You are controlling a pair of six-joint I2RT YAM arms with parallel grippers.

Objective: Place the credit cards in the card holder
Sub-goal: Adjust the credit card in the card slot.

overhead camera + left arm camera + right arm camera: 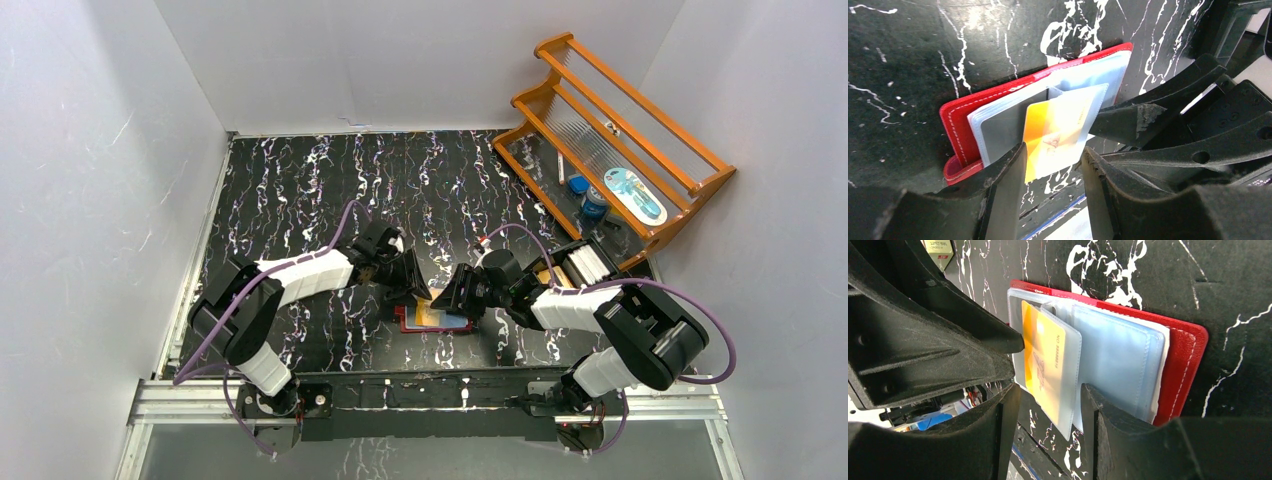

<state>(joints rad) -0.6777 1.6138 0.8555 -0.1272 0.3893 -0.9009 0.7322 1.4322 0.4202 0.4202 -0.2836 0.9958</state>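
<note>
The red card holder lies open on the black marbled table between the two arms, its clear bluish pockets fanned out. An orange credit card sits inside a clear pocket that stands up from the fan. My left gripper is open, and the pocket's lower edge lies between its fingertips. My right gripper is open on the opposite side, straddling the same pocket. One of its fingers rests on a blue pocket. No other cards are in view.
An orange wooden rack stands at the back right with a blue-capped bottle and a packet on it. A black box with white contents sits behind the right arm. White walls close in both sides and the back.
</note>
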